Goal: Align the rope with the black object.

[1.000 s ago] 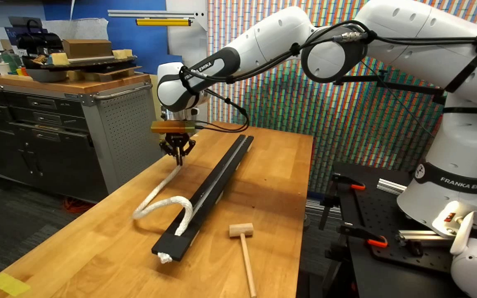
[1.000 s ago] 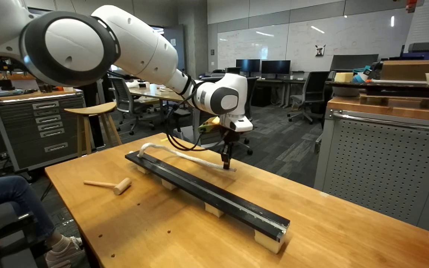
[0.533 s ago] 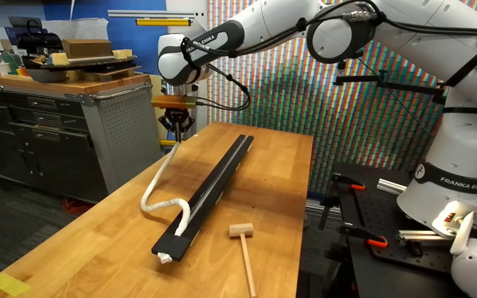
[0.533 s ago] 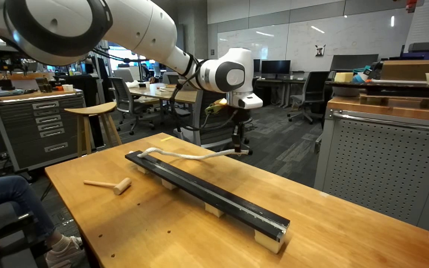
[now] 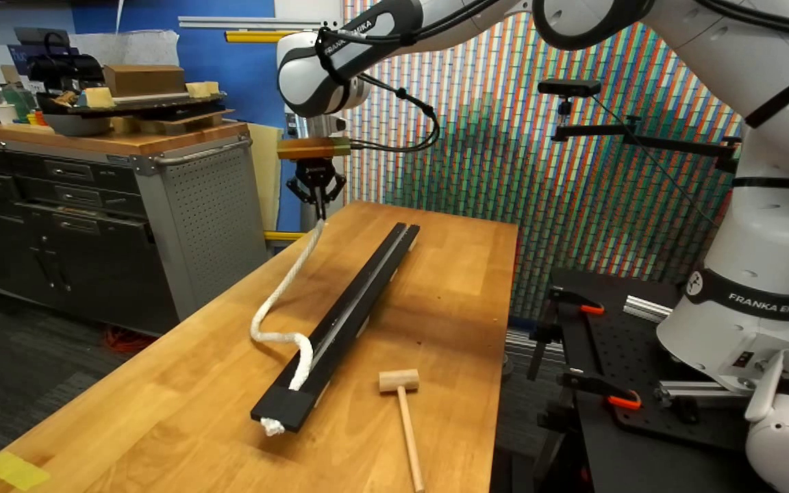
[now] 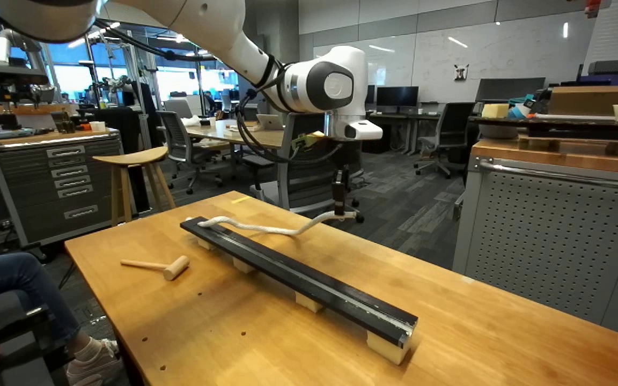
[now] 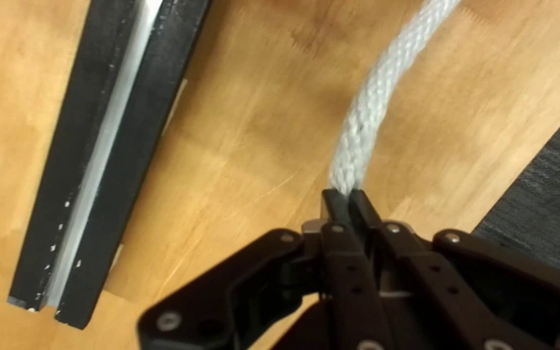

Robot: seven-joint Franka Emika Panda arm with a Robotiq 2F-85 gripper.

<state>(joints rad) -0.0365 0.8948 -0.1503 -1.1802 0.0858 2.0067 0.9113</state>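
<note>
The white rope (image 5: 288, 281) also shows in both the exterior view (image 6: 274, 230) and the wrist view (image 7: 370, 102). One end sits in the near end of the black object (image 5: 366, 308), where a frayed white tip sticks out. From there the rope bends off the bar's side, comes down close to the table and rises to my gripper (image 5: 320, 216). The gripper (image 7: 343, 194) is shut on the rope near its free end, above the table and beside the bar (image 7: 148, 107), apart from it. The bar (image 6: 309, 281) is long, straight and black with a pale lengthwise groove.
The bar rests on several pale blocks (image 6: 389, 347) on the wooden table (image 5: 449, 274). A wooden mallet (image 5: 399, 381) lies beside the bar, also seen in the exterior view (image 6: 176, 267). A grey tool cabinet (image 5: 209, 198) stands beyond the table edge.
My gripper has risen from near the table and moved toward the bar's far end, lifting the rope's free end with it. The rope's loop beside the bar has become lower and straighter.
</note>
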